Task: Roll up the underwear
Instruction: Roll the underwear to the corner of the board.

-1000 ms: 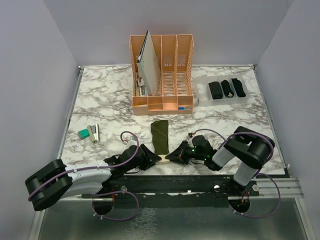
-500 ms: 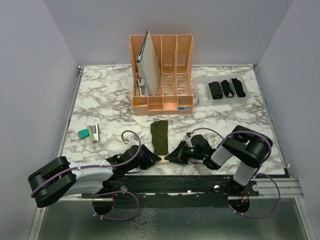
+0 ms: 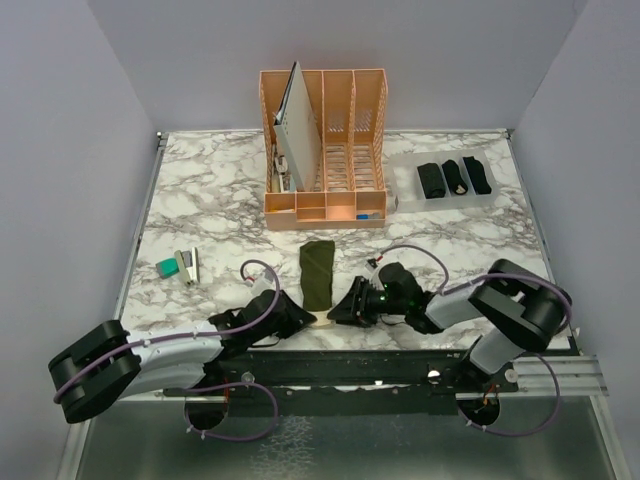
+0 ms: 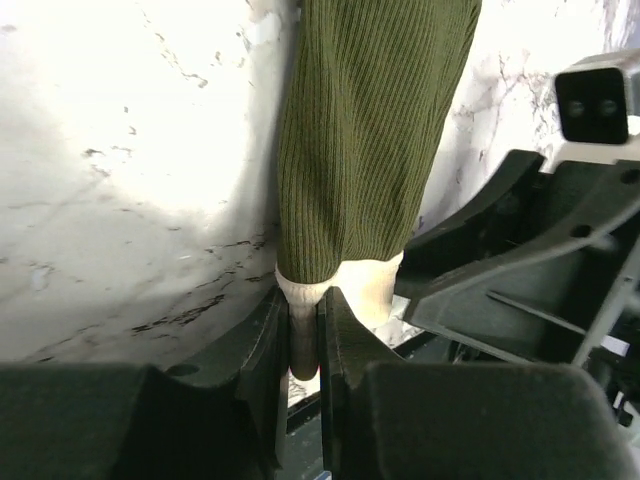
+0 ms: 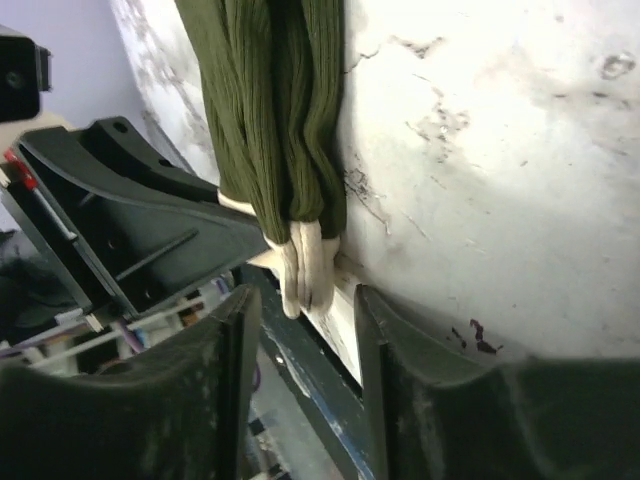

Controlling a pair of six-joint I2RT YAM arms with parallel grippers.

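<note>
The olive-green underwear [image 3: 318, 275] lies folded into a long strip near the table's front edge, with its cream waistband [image 4: 365, 285] at the near end. My left gripper [image 3: 308, 318] is at that end, and its jaws [image 4: 303, 320] are shut on a fold of the cream band. From the other side, my right gripper [image 3: 338, 312] stands open. In the right wrist view the waistband's stacked cream edges [image 5: 305, 275] hang just ahead of the gap between its fingers, touching neither. Three black rolled underwear [image 3: 455, 178] sit in a clear tray [image 3: 400, 175] at the back right.
A peach desk organizer [image 3: 325, 150] holding a grey board stands at the back centre. A teal block [image 3: 166, 267] and a small stapler-like item [image 3: 187, 265] lie at the left. The table's front edge [image 5: 340, 340] runs right under both grippers.
The left jaws have closed onto the cream waistband. The right jaws have opened, and the right gripper has turned a little in place at the strip's near end.
</note>
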